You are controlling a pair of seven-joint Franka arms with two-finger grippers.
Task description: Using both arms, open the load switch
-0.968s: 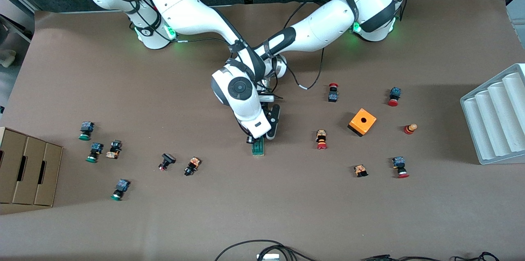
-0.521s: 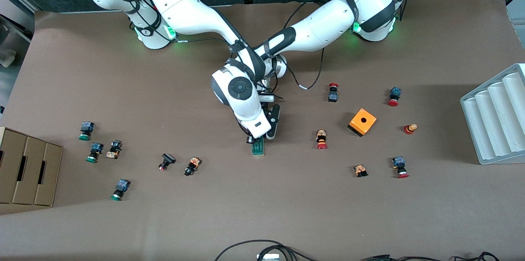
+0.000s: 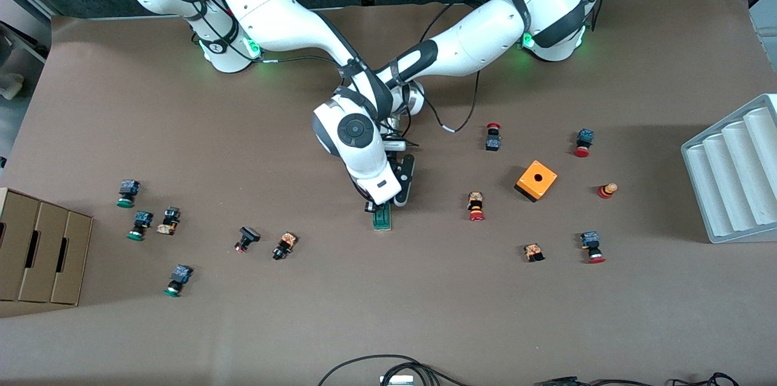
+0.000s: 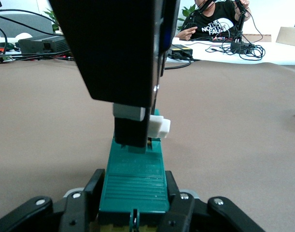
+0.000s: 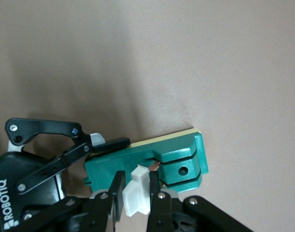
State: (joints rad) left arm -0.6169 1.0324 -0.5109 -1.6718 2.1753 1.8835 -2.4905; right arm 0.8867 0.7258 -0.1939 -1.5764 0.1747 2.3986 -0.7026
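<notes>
The load switch [image 3: 382, 220], a narrow dark-green block, lies on the brown table under both hands. My left gripper [image 4: 133, 187] is part open around the end of the green body [image 4: 135, 170], one finger on each side. My right gripper [image 5: 136, 182] comes down from above and is shut on the switch's white lever [image 5: 136, 197], which stands up from the block [image 5: 178, 163]. In the left wrist view the lever [image 4: 160, 127] shows beside the right gripper's black fingers [image 4: 130, 137]. In the front view the right arm's hand [image 3: 377, 182] hides most of both grippers.
Push buttons lie scattered toward both ends of the table. An orange cube [image 3: 536, 179] sits toward the left arm's end, with a grey ribbed tray [image 3: 731, 176] at that edge. A cardboard box [image 3: 37, 252] stands at the right arm's end. Cables [image 3: 394, 369] lie at the near edge.
</notes>
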